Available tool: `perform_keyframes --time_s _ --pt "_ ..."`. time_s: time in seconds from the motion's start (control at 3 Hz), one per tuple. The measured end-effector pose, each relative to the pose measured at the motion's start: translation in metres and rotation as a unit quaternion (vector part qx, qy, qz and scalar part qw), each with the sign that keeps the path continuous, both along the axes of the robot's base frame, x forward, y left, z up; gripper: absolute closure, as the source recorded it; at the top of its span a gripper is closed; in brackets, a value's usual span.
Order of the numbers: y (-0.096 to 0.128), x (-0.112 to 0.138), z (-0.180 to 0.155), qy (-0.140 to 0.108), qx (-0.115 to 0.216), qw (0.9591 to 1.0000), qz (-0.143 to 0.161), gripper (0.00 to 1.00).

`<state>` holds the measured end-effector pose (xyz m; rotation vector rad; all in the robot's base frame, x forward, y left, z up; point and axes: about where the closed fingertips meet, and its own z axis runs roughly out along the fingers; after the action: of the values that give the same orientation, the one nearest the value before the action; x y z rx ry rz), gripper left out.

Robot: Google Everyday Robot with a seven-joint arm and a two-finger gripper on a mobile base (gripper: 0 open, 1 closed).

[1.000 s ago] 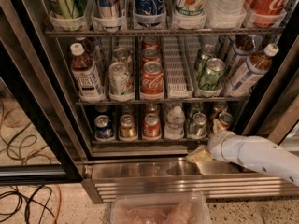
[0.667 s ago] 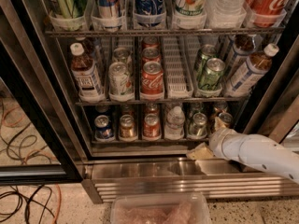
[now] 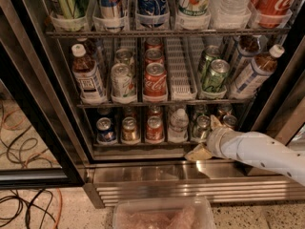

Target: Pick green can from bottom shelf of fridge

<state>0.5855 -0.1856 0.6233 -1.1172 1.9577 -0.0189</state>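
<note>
The fridge [image 3: 55, 128] stands open, with a black frame and a ribbed steel base. On its dim bottom shelf [image 3: 143, 143] the small dark green can [image 3: 200, 127] stands second from the right, with a silver top. My gripper [image 3: 206, 138] is at the shelf's front edge, just right of and below the green can. It is open and empty. One tan finger [image 3: 215, 123] is up beside the can and the other [image 3: 198, 153] is low over the steel strip. My white arm [image 3: 259, 150] comes in from the right.
On the bottom shelf, left of the green can, are a blue can [image 3: 105, 130], a brown-orange can [image 3: 129, 129], a red can [image 3: 154, 128] and a small bottle [image 3: 178, 125]. Two brighter green cans [image 3: 214, 74] stand on the rack above. A clear plastic tub [image 3: 164, 215] lies on the floor, with cables [image 3: 24, 202] at left.
My gripper has moved a little up and to the left, closer to the green can. The cans have not moved.
</note>
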Motion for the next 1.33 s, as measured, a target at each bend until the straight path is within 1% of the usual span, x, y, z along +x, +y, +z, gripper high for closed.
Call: perform_keyframes --time_s 0.33,0.67,1.0,1.33 --pt "0.0 0.0 0.0 0.0 0.0 1.0 0.0 0.0" --pt "-0.007 0.01 -0.004 0.002 0.014 0.9997 -0.02 0.0" --pt "-0.017 0.024 -0.006 -0.002 0.036 0.9985 -0.042 0.0" --pt "-0.016 0.041 -0.008 -0.01 0.056 0.9979 -0.032 0.0"
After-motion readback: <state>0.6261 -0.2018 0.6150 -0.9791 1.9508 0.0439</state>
